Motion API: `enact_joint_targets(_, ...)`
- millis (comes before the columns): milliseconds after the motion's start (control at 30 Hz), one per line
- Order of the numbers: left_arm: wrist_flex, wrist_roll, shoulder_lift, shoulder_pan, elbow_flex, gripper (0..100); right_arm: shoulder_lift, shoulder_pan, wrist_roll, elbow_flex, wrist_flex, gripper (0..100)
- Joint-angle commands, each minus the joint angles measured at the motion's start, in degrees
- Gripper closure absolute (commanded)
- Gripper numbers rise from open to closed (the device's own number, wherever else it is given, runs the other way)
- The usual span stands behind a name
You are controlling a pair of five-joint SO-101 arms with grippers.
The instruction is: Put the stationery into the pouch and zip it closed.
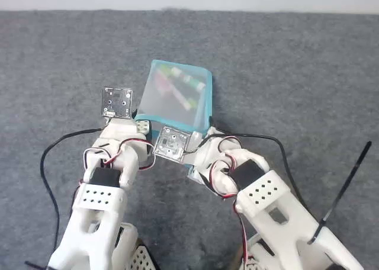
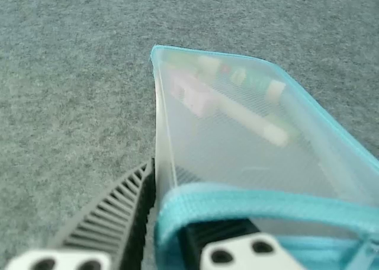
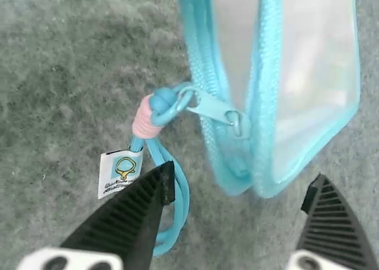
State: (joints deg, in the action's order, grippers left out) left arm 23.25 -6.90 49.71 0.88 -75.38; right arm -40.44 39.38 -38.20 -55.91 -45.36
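The pouch [image 1: 175,101] is translucent with turquoise trim and lies in the middle of the grey mat. Stationery [image 1: 177,85] shows through its far end, and the left wrist view shows these pens [image 2: 237,107] inside the pouch [image 2: 254,151]. My left gripper [image 1: 141,121] is shut on the pouch's near left corner, with the zip edge pinched between its fingers [image 2: 118,217]. My right gripper [image 3: 244,175] stands open around the near right corner of the pouch [image 3: 302,74]. The zipper pull [image 3: 210,107] lies at that corner, and its turquoise cord [image 3: 174,190] runs past one finger.
A grey felt-like mat [image 1: 296,63] covers the table. A small white tag [image 3: 119,172] and a pink bead [image 3: 144,122] hang on the cord. Black cables [image 1: 50,157] trail beside both arms, and a black zip tie [image 1: 349,178] sticks out at the right.
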Motion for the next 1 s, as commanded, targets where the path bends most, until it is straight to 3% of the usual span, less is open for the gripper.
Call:
enact_joint_targets(0, 0.3, -0.6, 3.0, 0.3, 2.9, 99, 0.0, 0.0, 2.5, 6.1, 2.9, 64.8)
enact_joint_targets(400, 0.3, -0.6, 3.0, 0.3, 2.8, 99, 12.9, -0.2, 3.6, 11.0, 8.1, 65.7)
enact_joint_targets(567, 0.3, -0.6, 3.0, 0.3, 2.8, 99, 14.7, -1.7, 3.9, 12.8, 8.7, 87.6)
enact_joint_targets(667, 0.3, -0.6, 3.0, 0.3, 2.7, 99, 14.8, -2.5, 7.8, 13.1, 8.9, 99.8)
enact_joint_targets(967, 0.4, 1.2, 3.5, 2.7, 2.5, 97, 15.5, -7.3, 11.4, 12.1, 9.2, 99.2)
